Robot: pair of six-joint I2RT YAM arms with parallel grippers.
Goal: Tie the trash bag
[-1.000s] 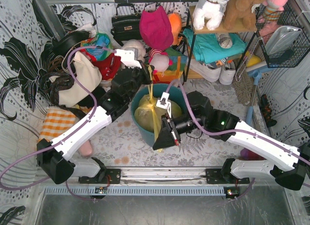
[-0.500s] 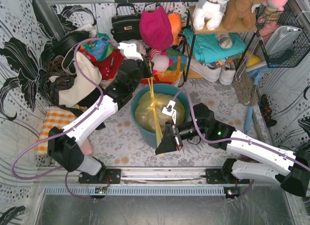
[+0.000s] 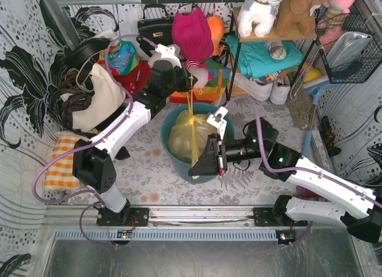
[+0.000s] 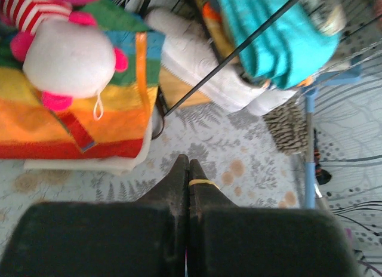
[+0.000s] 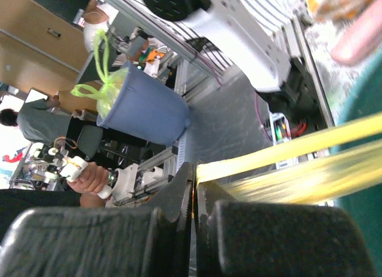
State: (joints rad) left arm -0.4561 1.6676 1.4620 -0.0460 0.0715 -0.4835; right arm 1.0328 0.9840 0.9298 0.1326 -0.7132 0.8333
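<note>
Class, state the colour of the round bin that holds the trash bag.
The bin is teal-blue, seen best in the top external view.

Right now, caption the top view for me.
Left gripper and right gripper hold the trash bag's ends taut above the bin.

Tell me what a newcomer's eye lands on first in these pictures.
First, the yellow-green trash bag in the teal bin at the centre, its ends stretched into one taut line. The left gripper pinches the far end and the right gripper the near end. Behind them, stuffed toys crowd the top right corner.
</note>
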